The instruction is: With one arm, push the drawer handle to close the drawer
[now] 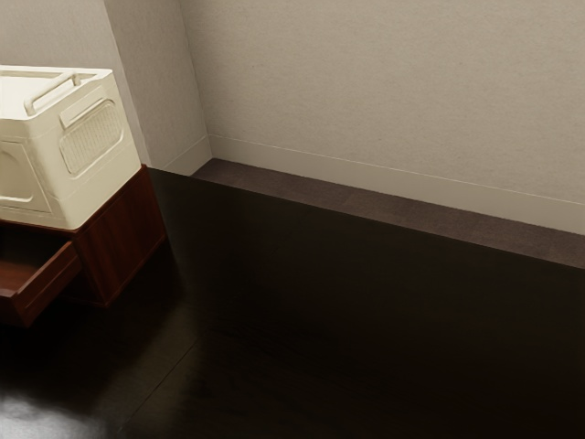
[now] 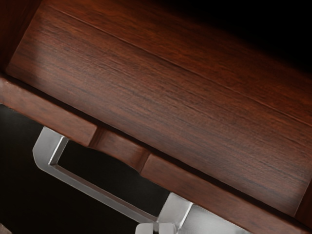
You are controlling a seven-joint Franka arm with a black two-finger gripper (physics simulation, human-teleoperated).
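Note:
At the exterior view's left, the drawer (image 1: 46,282) stands pulled out of a dark reddish-brown wooden cabinet (image 1: 123,233). The wrist view looks down into the drawer (image 2: 161,87), whose wooden bottom is bare where visible. A silver bar handle (image 2: 105,192) juts out from its front panel, below a shallow notch in the top edge. My gripper (image 2: 156,228) has its two pale fingertips together, right by one end of the handle. Whether they touch the handle, I cannot tell.
A cream-coloured crate (image 1: 69,151) with a raised handle rests on top of the cabinet. The cabinet stands on a glossy black surface (image 1: 347,320). Behind are beige walls (image 1: 393,91) and a strip of brown floor (image 1: 366,203).

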